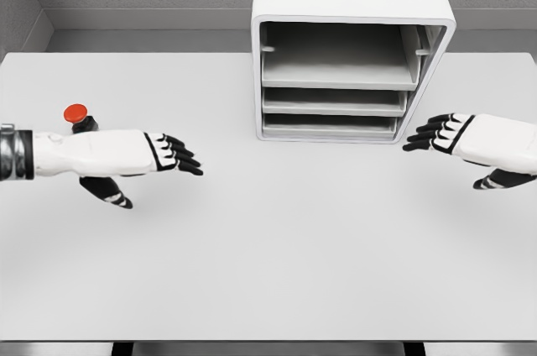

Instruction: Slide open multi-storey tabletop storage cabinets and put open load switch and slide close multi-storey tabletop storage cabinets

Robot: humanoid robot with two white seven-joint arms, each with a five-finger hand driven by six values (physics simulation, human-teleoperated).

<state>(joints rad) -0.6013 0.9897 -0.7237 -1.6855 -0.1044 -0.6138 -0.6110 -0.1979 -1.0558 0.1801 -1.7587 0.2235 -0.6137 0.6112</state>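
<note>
A white multi-storey storage cabinet [352, 45] stands at the back of the table, right of the middle, its front showing three stacked grey drawers [334, 101]. A small load switch [78, 116] with a red round cap on a dark body stands at the left, just behind my left forearm. My left hand [172, 154] hovers over the table to the right of the switch, fingers spread, holding nothing. My right hand [432, 133] floats beside the cabinet's lower right corner, fingers relaxed and empty, not touching it.
The white table [268, 264] stretches wide in front of both hands, with its front edge near the bottom of the view. A grey wall runs behind the cabinet.
</note>
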